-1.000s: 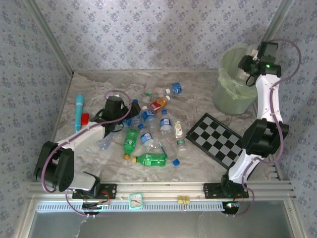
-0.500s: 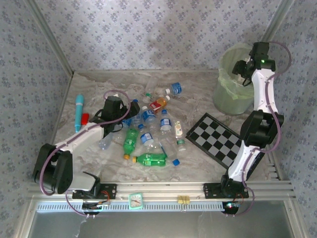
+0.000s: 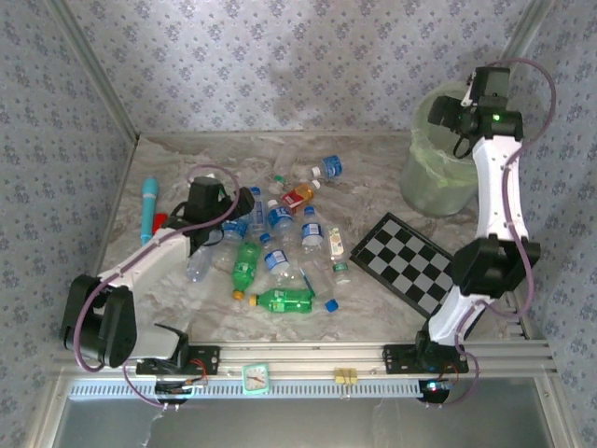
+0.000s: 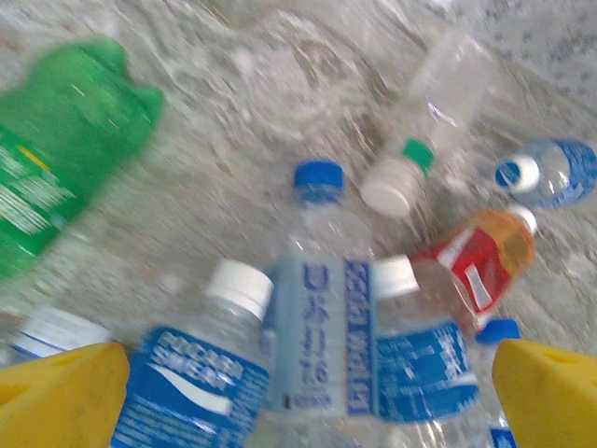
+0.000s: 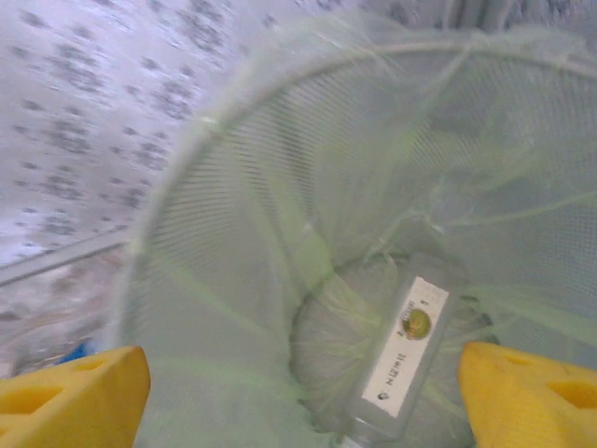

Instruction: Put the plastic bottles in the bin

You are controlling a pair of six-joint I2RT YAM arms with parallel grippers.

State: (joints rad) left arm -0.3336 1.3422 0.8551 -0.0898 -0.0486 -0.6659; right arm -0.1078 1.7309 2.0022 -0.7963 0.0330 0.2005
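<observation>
Hovering over the bin at the 2 o'clock corner of the table, the right gripper has its yellow fingers spread wide with nothing between them. Below it, one clear labelled bottle lies on the bagged bottom of the bin. The other plastic bottles lie scattered left of centre, at 9 o'clock from the checkerboard. The left gripper hangs just above that heap's 10 o'clock edge, fingers apart and empty, with blue-labelled bottles beneath it.
</observation>
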